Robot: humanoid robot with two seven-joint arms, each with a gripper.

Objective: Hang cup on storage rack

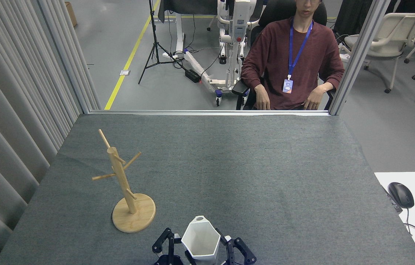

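Clasping the cup (200,239) at bottom centre, my gripper (203,251) has it lifted; no peg of the storage rack (123,184), left of it, is loaded yet.

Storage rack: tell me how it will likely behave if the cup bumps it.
The storage rack is a tall thin post on a small round base, so a high knock could tip it. Bare wood on grey cloth may slide little. Its thin pegs look snappable.
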